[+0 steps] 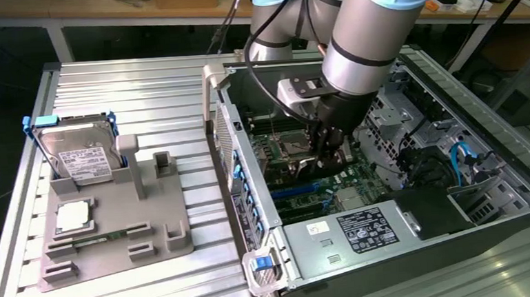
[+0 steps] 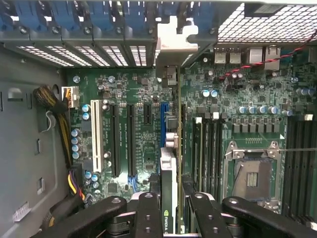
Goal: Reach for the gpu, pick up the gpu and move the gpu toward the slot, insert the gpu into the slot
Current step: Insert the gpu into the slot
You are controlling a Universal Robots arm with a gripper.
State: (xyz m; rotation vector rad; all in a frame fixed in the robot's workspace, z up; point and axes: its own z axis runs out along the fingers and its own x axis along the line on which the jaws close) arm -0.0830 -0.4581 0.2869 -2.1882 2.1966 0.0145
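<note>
Aluminium table point(image 1: 132, 81) carries open computer case point(image 1: 230, 133) at exterior view's right. Arm point(image 1: 369, 38) reaches down into case, over green motherboard point(image 2: 138, 89). Grey holder point(image 1: 123, 233) sits on table at exterior view's left, well apart from case, with hard drive point(image 1: 80, 156) upright in it and processor chip point(image 1: 73, 217) flat nearby. Gripper point(image 2: 173, 208) clamps gpu point(image 2: 168, 168), one finger each side. Card stands on edge, running parallel to slot point(image 2: 162, 124) and just beside it. Cannot tell if seated.
</note>
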